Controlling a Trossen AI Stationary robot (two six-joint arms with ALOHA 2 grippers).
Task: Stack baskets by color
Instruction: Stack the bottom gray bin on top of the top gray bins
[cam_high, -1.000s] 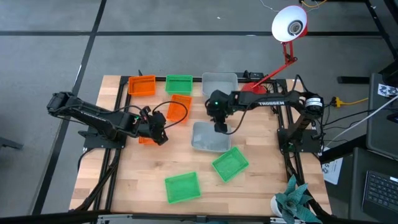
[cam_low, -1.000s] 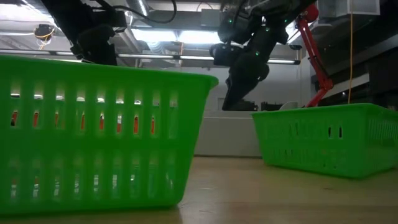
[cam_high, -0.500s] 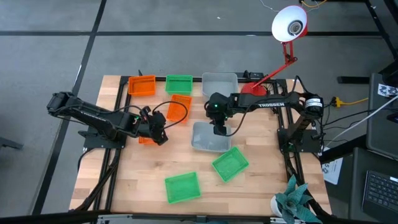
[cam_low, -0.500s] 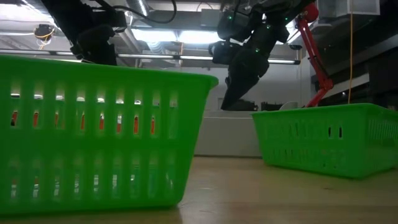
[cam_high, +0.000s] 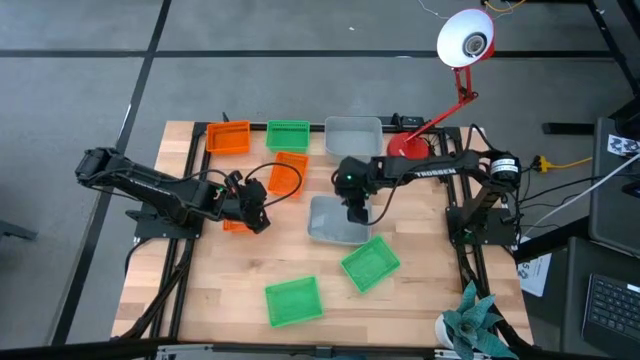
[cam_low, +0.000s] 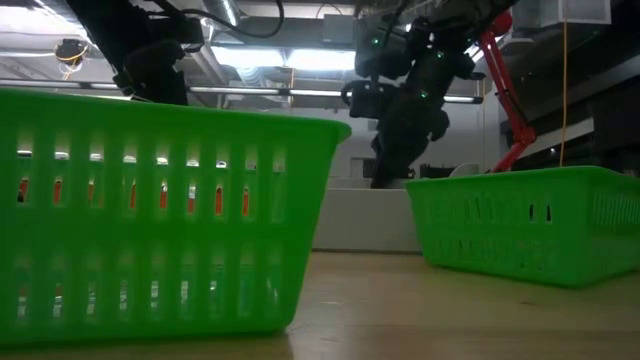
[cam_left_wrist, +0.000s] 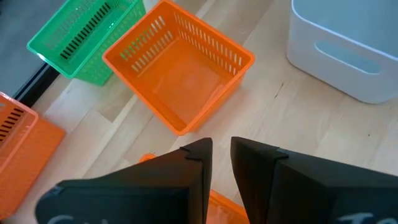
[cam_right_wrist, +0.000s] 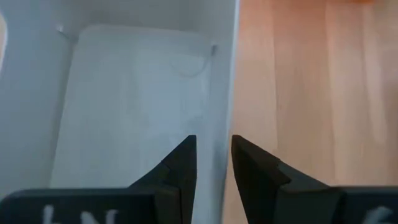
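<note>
1. Orange plastic shows only as a sliver under the left claw (cam_high: 258, 216), near the surface's left edge. Most of this hidden orange basket (cam_high: 234, 226) is covered by the arm. The claw does not grip it.
2. Toward the far edge, a tilted orange basket (cam_high: 286, 176) lies just beyond that claw, and a corner orange basket (cam_high: 228, 138) sits beside a far green basket (cam_high: 288, 135).
3. Near the middle, the right claw (cam_high: 357, 212) stands open astride the wall of the central grey basket (cam_high: 330, 225), one finger (cam_right_wrist: 180, 162) inside it and one outside.
4. Close to the near edge, the front green basket (cam_low: 150, 210) blocks much of the low view, and the grey one is cut off behind it.
</note>
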